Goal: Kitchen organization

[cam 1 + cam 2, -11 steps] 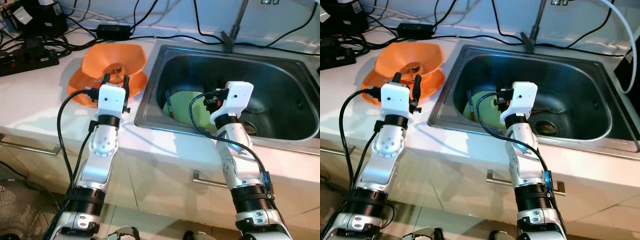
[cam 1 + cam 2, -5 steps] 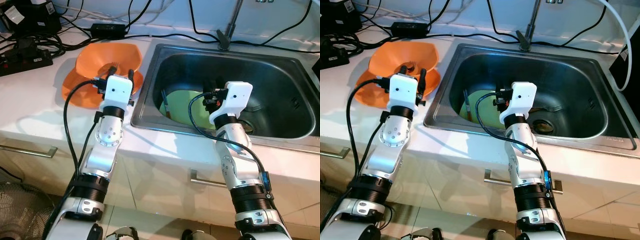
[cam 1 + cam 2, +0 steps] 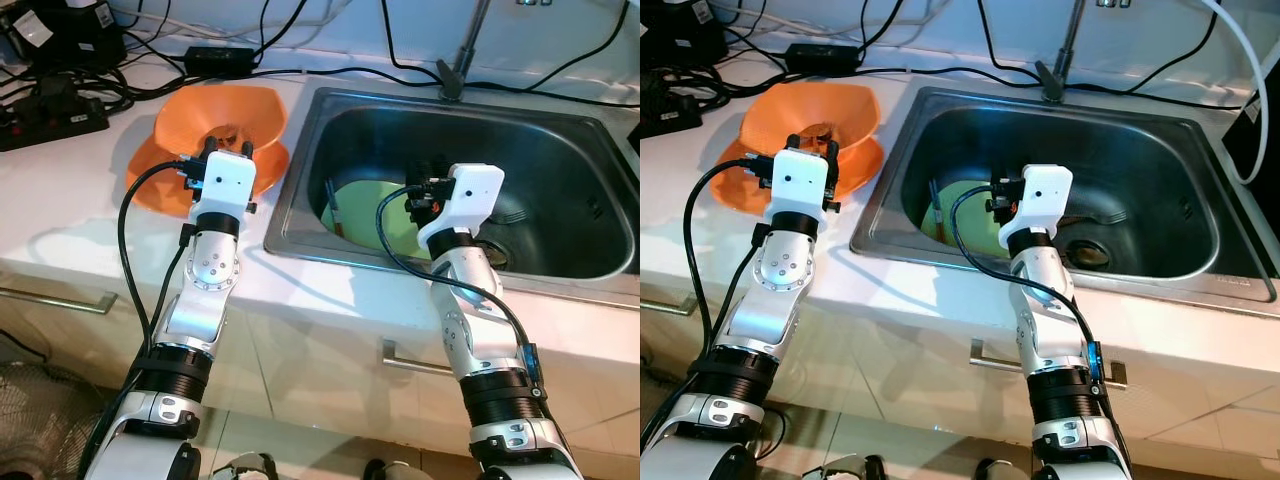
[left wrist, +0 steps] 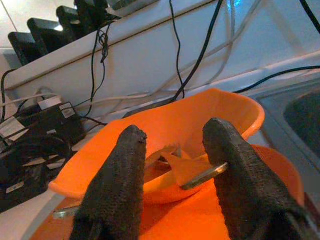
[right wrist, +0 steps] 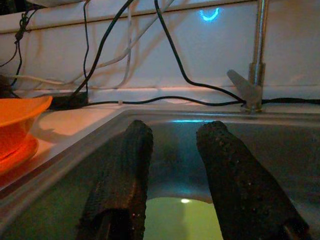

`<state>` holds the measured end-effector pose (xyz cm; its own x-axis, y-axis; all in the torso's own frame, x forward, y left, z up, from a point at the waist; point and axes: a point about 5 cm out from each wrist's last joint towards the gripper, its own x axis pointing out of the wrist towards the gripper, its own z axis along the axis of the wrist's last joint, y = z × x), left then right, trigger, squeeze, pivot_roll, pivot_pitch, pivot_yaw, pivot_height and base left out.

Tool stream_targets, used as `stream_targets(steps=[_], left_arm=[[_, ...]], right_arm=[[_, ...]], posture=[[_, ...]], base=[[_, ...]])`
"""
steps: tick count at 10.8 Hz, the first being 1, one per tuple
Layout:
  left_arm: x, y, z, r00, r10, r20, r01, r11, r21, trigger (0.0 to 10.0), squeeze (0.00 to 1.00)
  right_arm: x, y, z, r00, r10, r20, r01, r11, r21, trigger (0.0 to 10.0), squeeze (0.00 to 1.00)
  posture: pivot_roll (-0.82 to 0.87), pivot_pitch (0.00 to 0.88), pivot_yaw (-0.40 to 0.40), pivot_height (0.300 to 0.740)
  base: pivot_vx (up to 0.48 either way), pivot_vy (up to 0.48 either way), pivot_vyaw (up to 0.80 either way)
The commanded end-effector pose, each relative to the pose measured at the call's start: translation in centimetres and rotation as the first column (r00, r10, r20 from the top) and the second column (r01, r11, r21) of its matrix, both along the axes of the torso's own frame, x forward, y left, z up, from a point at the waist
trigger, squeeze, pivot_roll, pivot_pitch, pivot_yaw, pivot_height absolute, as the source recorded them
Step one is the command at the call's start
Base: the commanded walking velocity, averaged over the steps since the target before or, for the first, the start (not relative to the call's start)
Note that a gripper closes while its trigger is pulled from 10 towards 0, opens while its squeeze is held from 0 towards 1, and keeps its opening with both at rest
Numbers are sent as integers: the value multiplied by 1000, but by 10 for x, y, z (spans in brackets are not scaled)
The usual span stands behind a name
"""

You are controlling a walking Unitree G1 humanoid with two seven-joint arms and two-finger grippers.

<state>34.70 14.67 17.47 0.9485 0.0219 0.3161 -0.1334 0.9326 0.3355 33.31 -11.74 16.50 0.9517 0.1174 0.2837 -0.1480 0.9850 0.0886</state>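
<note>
On counter left of sink (image 3: 300, 160): orange bowl (image 3: 222, 115) stacked on orange plate (image 3: 150, 180), spoon (image 4: 200, 175) inside. My left gripper (image 4: 175, 165), fingers parted and empty, is nearest, bowl just beyond. Right gripper (image 5: 172, 165), fingers parted, over green plate (image 3: 370, 205) in sink.

It was a kitchen, though one rigged for testing. A steel sink (image 3: 560, 150) with a tap (image 3: 462, 60) was set in a white table (image 3: 70, 200), with drawer handles (image 3: 55, 300) below. Orange bowls (image 3: 215, 120) stood beside the sink. Black cables (image 3: 330, 45) and power bricks (image 3: 55, 115) lay along the wall.
</note>
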Motion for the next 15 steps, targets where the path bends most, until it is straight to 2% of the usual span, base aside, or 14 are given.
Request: stream_targets(steps=[1,3,6,9,12,15], left_arm=[[1,-1,-1,1000,11,-2,-11,1000,1,0,0],[-1,-2,-5,1000,8,-7,-8,1000,-5,0,0],[1,-8,2,1000,-12,15,12,1000,-18,0,0],[1,-7,6,999,-10,34,11,1000,-9,0,0],[-1,-7,18,994,-17,104,11,998,61,0,0],[-7,-18,41,967,-93,235,42,976,213,0,0]], right_arm=[[0,-1,-2,1000,-3,-9,3,1000,8,10000,0],[-2,1,-7,1000,1,-15,-1,1000,9,10000,0],[0,4,-1,1000,7,1,-7,1000,17,10000,0],[-1,3,-3,1000,3,-6,-3,1000,13,10000,0],[0,4,-4,1000,7,-12,-7,1000,16,10000,0],[0,5,-5,1000,4,-14,-4,1000,19,10000,0]], posture=[[23,77,-11,740],[23,0,-1,740],[15,0,-5,740],[23,29,-9,740],[29,41,-9,740],[30,50,-8,740]], base=[[0,0,0],[0,0,0],[0,0,0],[0,0,0],[0,0,0],[0,0,0]])
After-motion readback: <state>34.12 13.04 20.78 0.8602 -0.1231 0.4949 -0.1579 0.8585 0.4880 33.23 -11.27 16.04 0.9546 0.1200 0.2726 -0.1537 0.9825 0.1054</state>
